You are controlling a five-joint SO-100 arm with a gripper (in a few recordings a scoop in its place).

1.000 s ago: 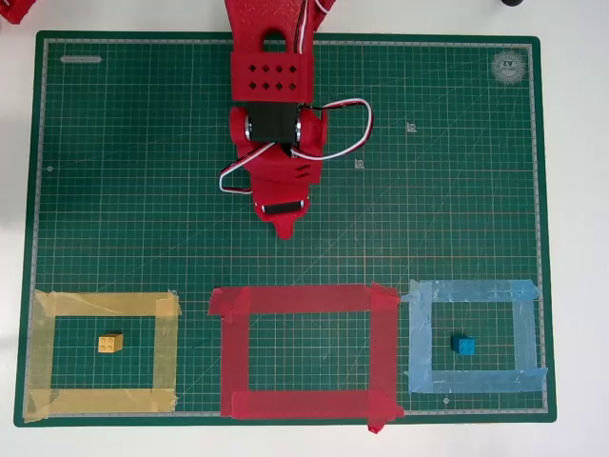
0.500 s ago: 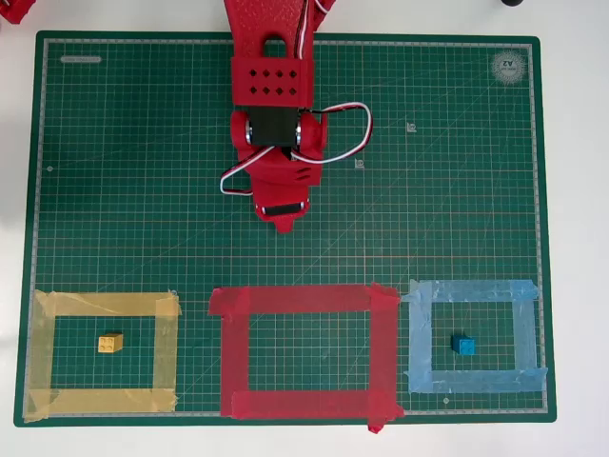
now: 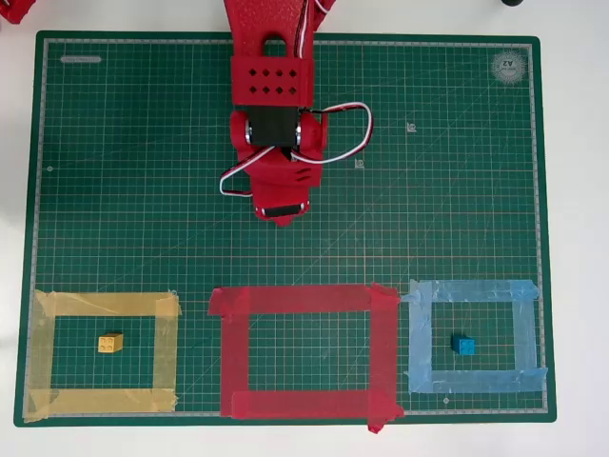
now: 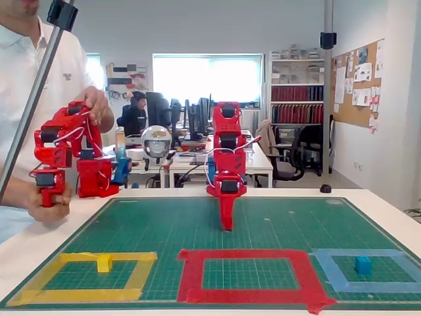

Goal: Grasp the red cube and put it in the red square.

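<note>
The red square [image 3: 303, 350] is a wide red tape outline at the front middle of the green mat, also seen in the fixed view [image 4: 248, 274]; its inside is bare mat. The red cube is hidden; I cannot pick it out against the red arm. My red gripper [image 3: 283, 221] hangs over the mat's middle, well behind the red square. In the fixed view the gripper [image 4: 226, 224] points straight down with its tip at the mat surface. The fingers look close together, but red on red hides whether anything sits between them.
A yellow cube [image 3: 109, 343] lies inside the yellow tape outline [image 3: 100, 355] at the front left. A blue cube [image 3: 463, 345] lies inside the light-blue outline [image 3: 473, 335] at the front right. A person stands behind the table's left side in the fixed view.
In the overhead view the gripper's tip has drawn back a little toward the arm's base. The cubes and tape outlines have not moved.
</note>
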